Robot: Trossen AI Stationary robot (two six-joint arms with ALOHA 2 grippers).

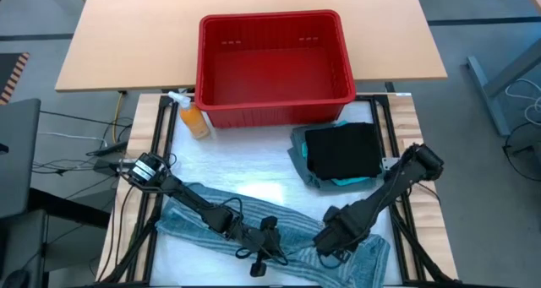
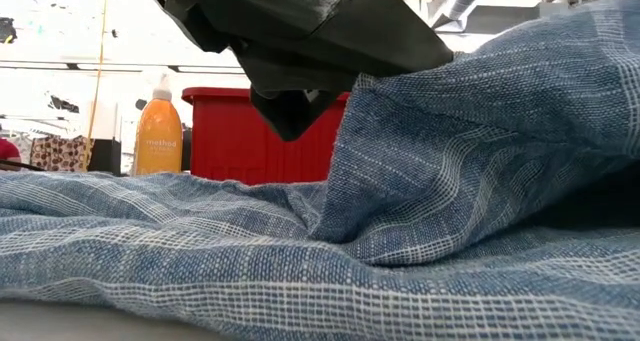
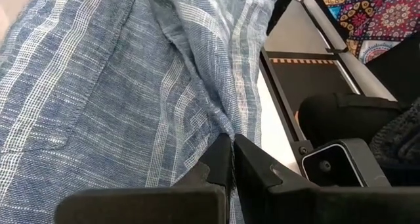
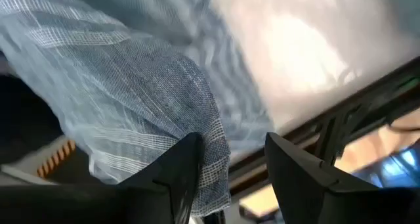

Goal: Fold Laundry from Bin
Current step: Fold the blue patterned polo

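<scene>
Bin (image 1: 275, 67) stands empty at the far edge of the bench (image 1: 254, 165), orange spray bottle (image 1: 193, 119) by its left corner. Folded stack, black garment (image 1: 342, 150) on top with turquoise and grey-green edges showing under it, sits toward the right edge. Blue-grey shirt (image 1: 220, 225) lies spread and rumpled along the near edge.

Left hand (image 1: 272, 241) is clamped tight on a pinch of this shirt near mid near edge; in the left wrist view the fingers (image 3: 220, 161) meet on a ridge of cloth. Right hand (image 1: 325, 244) is raised over the shirt's right part, jaws apart, a cloth fold draped against one finger (image 4: 187, 158); probably not gripped, though the view is close.

Step in hand, as judged: laying the shirt flat for folding. To do it well:
- keep the left pinch as anchor;
- bring the right hand to a clean hem or corner, not a bunched fold;
- take a single layer;
- draw outward along the near edge to remove the wrinkles.
</scene>
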